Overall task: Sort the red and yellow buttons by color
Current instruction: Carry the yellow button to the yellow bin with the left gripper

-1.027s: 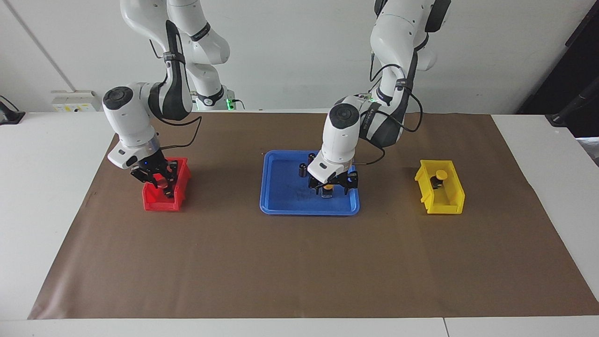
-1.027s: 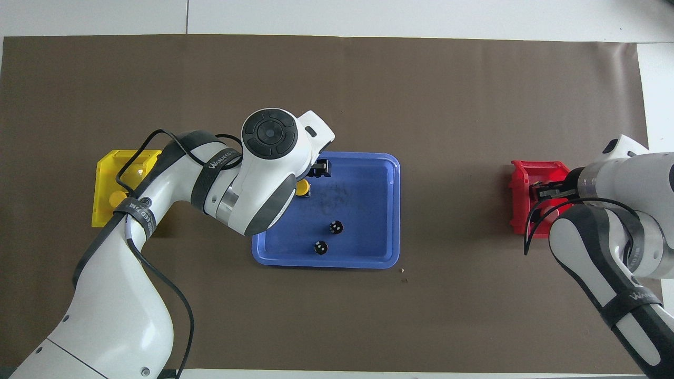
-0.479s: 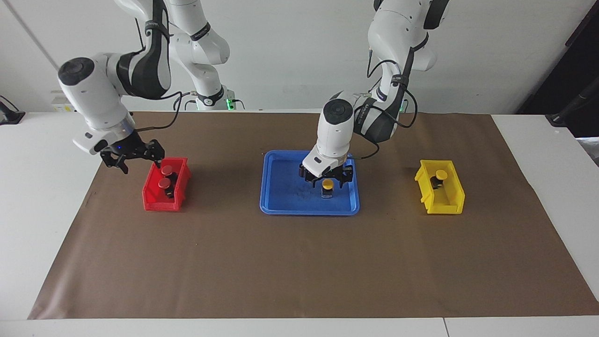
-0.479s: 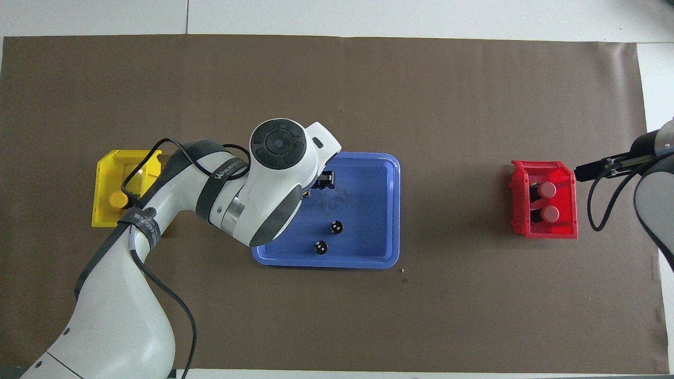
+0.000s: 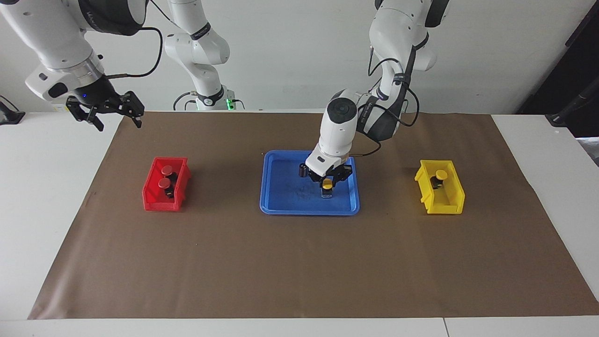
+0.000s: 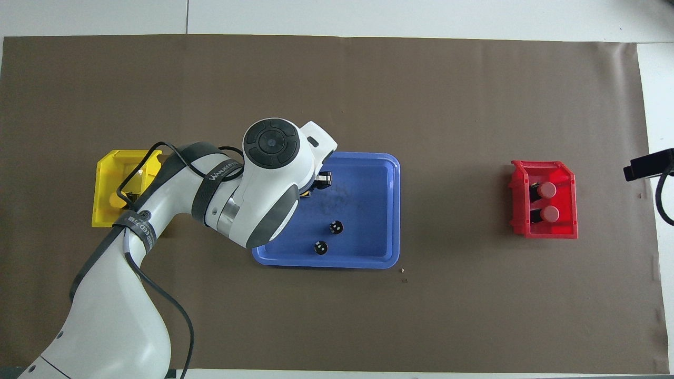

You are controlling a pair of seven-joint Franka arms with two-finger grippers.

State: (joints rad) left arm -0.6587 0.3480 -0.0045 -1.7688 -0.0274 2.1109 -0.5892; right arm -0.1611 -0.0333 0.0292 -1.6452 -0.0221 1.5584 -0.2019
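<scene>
A yellow button [image 5: 328, 184] stands in the blue tray [image 5: 281, 206], at the end toward the left arm. My left gripper [image 5: 329, 180] is down around it, at its cap. In the overhead view my left arm covers it except a yellow sliver [image 6: 304, 193]. Two red buttons [image 5: 166, 169] [image 5: 163, 183] lie in the red bin [image 5: 157, 203]; they also show in the overhead view [image 6: 547, 189] [image 6: 550, 213]. Another yellow button [image 5: 441, 174] sits in the yellow bin [image 5: 451, 206]. My right gripper [image 5: 118, 121] is open and empty, raised over the paper's edge at the right arm's end.
Two dark capless cylinders [image 6: 336, 227] [image 6: 319, 247] stand in the blue tray [image 6: 379, 210], nearer to the robots than the yellow button. Brown paper [image 5: 299, 262] covers the table. The red bin [image 6: 518, 200] and yellow bin [image 6: 105, 173] stand at the two ends.
My right gripper let go of a red button in the red bin, then rose away toward the right arm's end. My left gripper closed on the yellow button in the tray.
</scene>
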